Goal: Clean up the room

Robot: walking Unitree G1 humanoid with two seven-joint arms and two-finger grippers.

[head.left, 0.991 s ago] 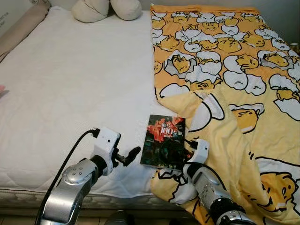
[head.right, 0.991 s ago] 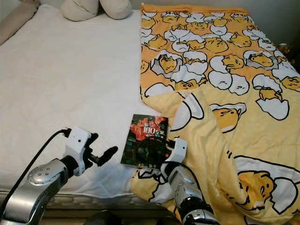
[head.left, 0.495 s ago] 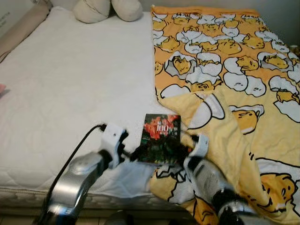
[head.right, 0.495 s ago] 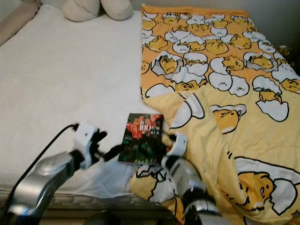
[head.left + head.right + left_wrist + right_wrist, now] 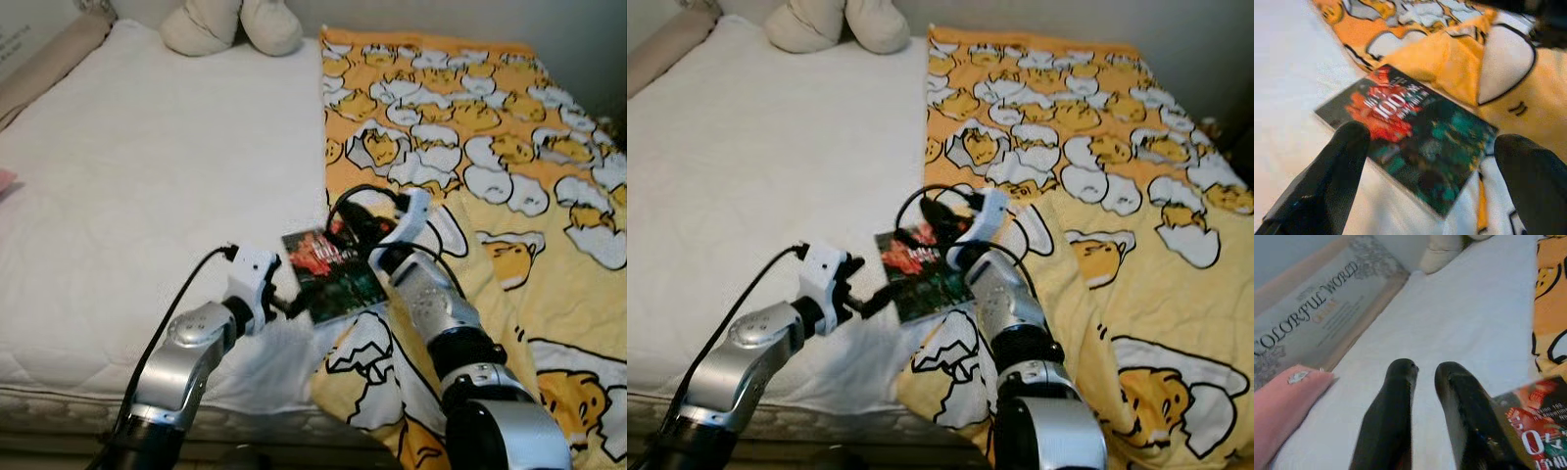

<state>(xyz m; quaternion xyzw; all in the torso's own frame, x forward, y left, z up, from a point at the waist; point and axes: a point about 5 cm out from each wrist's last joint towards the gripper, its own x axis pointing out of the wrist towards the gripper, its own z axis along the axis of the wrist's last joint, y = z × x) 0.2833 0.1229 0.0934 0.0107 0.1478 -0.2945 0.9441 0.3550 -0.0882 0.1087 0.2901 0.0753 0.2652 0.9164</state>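
Your left hand (image 5: 1432, 161) was released, fingers straddling the book (image 5: 331, 275) on the bed (image 5: 147, 186). Your right hand (image 5: 345, 217), at the book's far edge, appeared nearly clenched, grasping nothing.

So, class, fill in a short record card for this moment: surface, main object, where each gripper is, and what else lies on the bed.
surface: bed with white mattress
main object: book, dark cover with red, lying flat at the blanket's edge
left gripper: open, fingers either side of the book's near edge
right gripper: fingers nearly together, at the book's far edge
blanket: yellow, egg cartoon print, on the right half of the bed
pillows: at the head
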